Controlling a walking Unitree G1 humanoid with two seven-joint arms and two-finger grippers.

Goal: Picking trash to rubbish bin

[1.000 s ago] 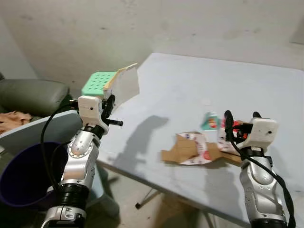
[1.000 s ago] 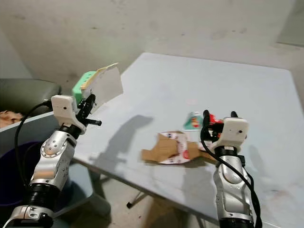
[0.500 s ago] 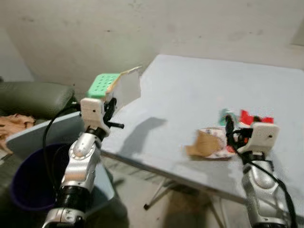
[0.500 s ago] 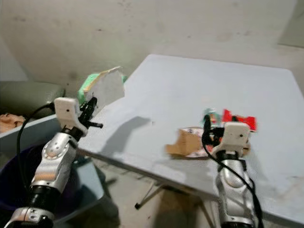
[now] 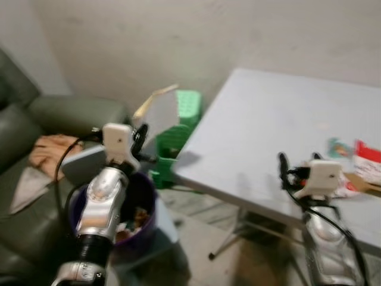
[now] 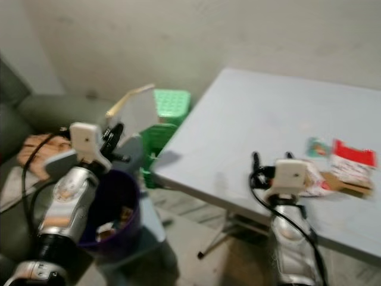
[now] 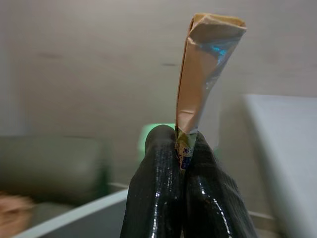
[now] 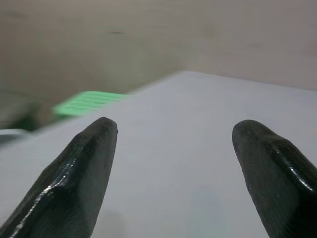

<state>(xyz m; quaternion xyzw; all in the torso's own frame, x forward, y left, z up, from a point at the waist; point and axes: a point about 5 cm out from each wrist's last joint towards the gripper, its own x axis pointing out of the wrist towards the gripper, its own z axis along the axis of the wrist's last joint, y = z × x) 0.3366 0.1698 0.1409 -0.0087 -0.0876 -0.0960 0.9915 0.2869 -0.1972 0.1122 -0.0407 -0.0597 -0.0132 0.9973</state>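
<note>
Carry step: left gripper (image 7: 184,148) pinches flattened carton (image 5: 159,113) above the purple bin (image 5: 146,196); right gripper (image 8: 173,148) spread, idle. Next, likely lower and release.

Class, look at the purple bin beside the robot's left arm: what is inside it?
Inside the purple bin some crumpled scraps lie at the bottom, too blurred to name. The left arm and the near rim cover part of the inside. The left gripper holds a flattened carton above it.

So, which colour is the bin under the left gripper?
The rubbish bin is dark purple, clearest in the right eye view; the left gripper is above it.
</note>
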